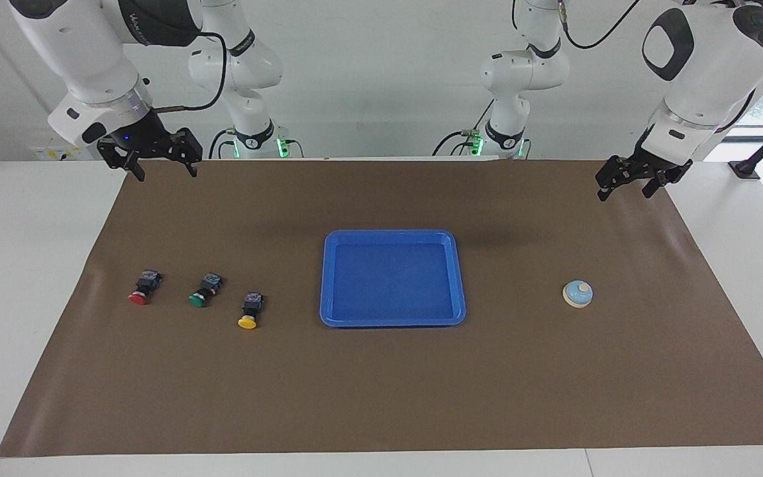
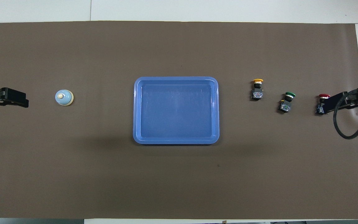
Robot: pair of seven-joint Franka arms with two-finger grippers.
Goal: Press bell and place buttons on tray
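Scanning the facing view from its left edge, clock directions read off that view with the tray as centre: right gripper [image 1: 163, 170] hangs in the air at about 10 o'clock, over the mat's [image 1: 381, 397] corner nearest the robots at the right arm's end, jaws spread wide, nothing in them; under and below it, at roughly 9 o'clock, the three buttons lie on their sides in a loose row on the mat, caps pointing away from the robots: red button [image 1: 142, 288] outermost, green button [image 1: 204, 291] next, yellow button [image 1: 250, 311] closest to the tray and slightly farther from the robots than the other two; none is touched, none is on the tray; tray [image 1: 393, 321] sits mid-mat, bright blue, holding nothing; bell [image 1: 577, 294] stands upright at about 3 o'clock, well apart from the tray, toward the left arm's end; left gripper [image 1: 625, 187] is raised at about 1 to 2 o'clock, over the mat's edge nearest the robots, fingers parted wide and holding nothing, well clear of the bell; progress judgement: essentially at the start; bell looks unpressed so far as can be told, no contact now; all three buttons remain to be picked and set on the tray; likely first step is right gripper reaching for the yellow button.
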